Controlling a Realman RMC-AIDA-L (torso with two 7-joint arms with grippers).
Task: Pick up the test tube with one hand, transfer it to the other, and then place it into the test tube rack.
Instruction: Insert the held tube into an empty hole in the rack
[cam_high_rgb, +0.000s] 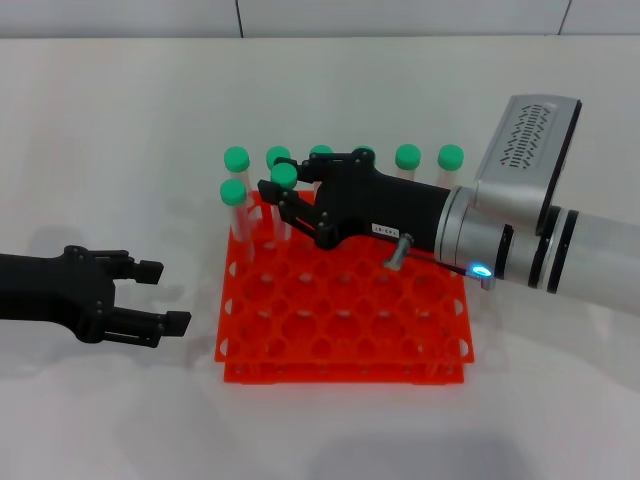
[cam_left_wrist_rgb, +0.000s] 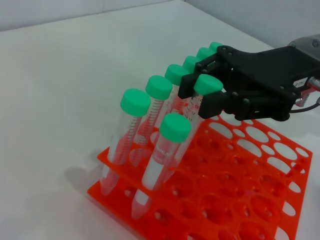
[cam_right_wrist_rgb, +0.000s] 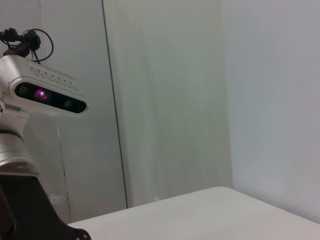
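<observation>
The test tube (cam_high_rgb: 284, 176), clear with a green cap, stands upright in a second-row hole of the orange-red test tube rack (cam_high_rgb: 340, 335), near its far left corner. My right gripper (cam_high_rgb: 283, 200), the black one with the white label, reaches across the rack from the right and is shut on the tube just below its cap. The left wrist view shows the same grip: right gripper (cam_left_wrist_rgb: 204, 97), the tube's cap (cam_left_wrist_rgb: 208, 84), the rack (cam_left_wrist_rgb: 240, 200). My left gripper (cam_high_rgb: 165, 295) rests low over the table to the left of the rack, open and empty.
Several other green-capped tubes (cam_high_rgb: 407, 157) stand in the rack's back row, and one (cam_high_rgb: 233, 192) in the second row at the left edge. The rack's front rows hold nothing. The right wrist view shows only walls, the table top and my left arm with its wrist camera (cam_right_wrist_rgb: 47, 95).
</observation>
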